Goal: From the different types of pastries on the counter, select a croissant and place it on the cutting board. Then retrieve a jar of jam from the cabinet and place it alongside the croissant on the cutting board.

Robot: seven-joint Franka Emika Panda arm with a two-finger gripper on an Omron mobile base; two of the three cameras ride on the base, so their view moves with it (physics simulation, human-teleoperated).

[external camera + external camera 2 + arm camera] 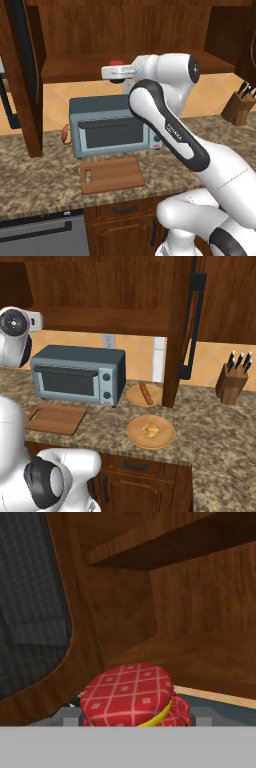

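Claw (119, 71) seems clenched on the jam jar (131, 696) up by the cabinet shelf (75, 70) — cutting board (112, 175) far below is bare — croissant (150, 430) sits on its plate.

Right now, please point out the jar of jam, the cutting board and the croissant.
jar of jam (127, 694): hand view, on its checked red lid.
cutting board (114, 174): left base view, on its bare middle.
croissant (150, 430): right base view, on its middle, lying on a round plate.
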